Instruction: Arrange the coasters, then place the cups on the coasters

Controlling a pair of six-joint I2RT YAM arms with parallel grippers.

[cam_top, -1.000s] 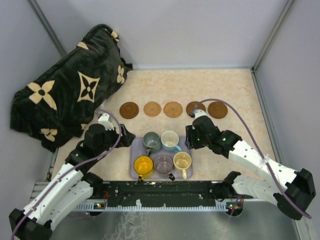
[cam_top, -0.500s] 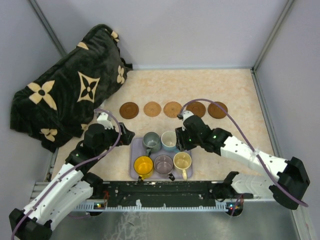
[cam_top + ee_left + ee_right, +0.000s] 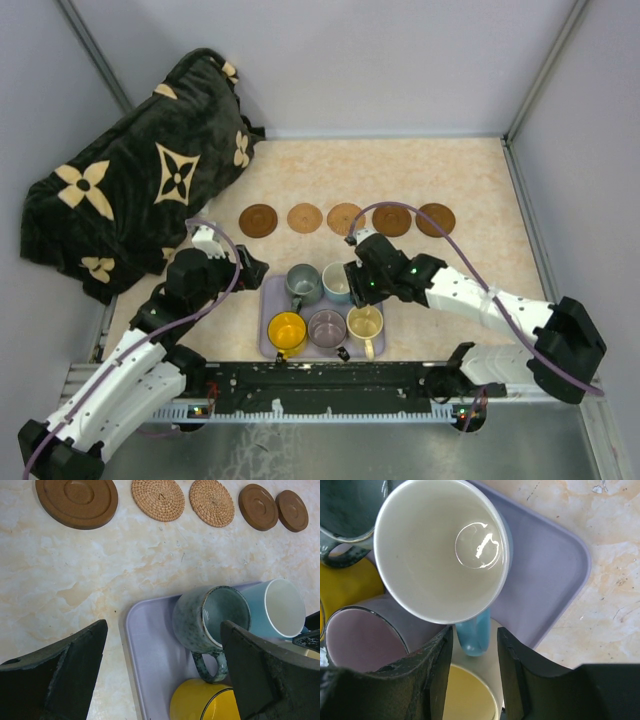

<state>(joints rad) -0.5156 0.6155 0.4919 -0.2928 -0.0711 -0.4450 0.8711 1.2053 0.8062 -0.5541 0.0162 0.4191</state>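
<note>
Several brown coasters lie in a row across the table, from a dark one to woven tan ones. The cups stand on the lavender tray: grey-green, light blue, yellow, purple-grey and cream. My right gripper is open and straddles the handle of the light blue cup, with a gap on each side. My left gripper hangs wide open over the tray's left end, beside the grey-green cup, holding nothing.
A dark blanket with tan flower shapes is heaped at the back left. Grey walls close in the table on three sides. Bare tabletop lies between the tray and the coaster row.
My right gripper has shifted slightly left at the light blue cup on the tray. The left arm has barely moved.
</note>
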